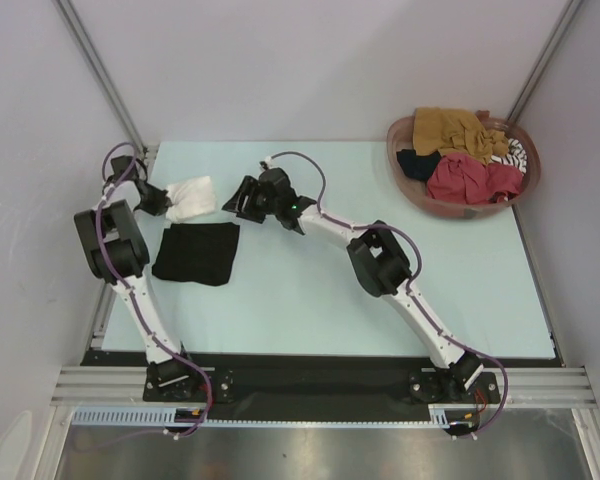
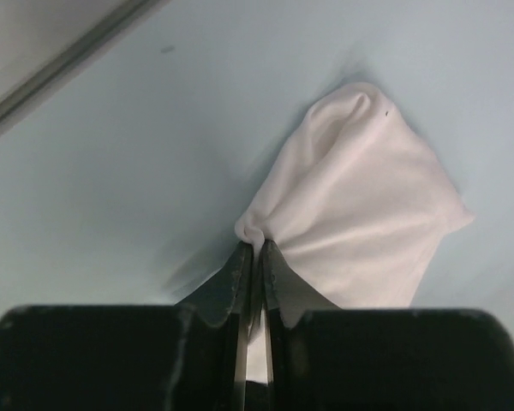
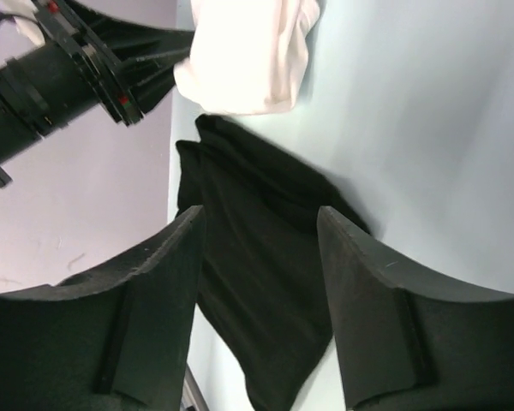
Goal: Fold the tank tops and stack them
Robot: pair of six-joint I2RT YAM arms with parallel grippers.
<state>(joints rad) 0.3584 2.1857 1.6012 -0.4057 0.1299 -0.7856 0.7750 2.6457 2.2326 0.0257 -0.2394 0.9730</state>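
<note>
A folded white tank top (image 1: 190, 197) lies at the table's far left. My left gripper (image 1: 160, 200) is shut on its left edge; in the left wrist view the jaws (image 2: 255, 248) pinch a bunch of the white cloth (image 2: 360, 223). A folded black tank top (image 1: 196, 252) lies flat just in front of the white one. My right gripper (image 1: 242, 198) hovers to the right of both, open with nothing between its fingers (image 3: 259, 224); the black tank top (image 3: 257, 282) and the white one (image 3: 248, 56) show beyond them. More tank tops, mustard (image 1: 458, 132), red (image 1: 472, 180) and striped (image 1: 517, 152), sit in the basket.
The round reddish-brown basket (image 1: 408, 190) stands at the far right corner of the pale table. Metal frame posts (image 1: 98, 70) rise at the back corners. The arm bases sit on the black rail (image 1: 310, 385) at the near edge.
</note>
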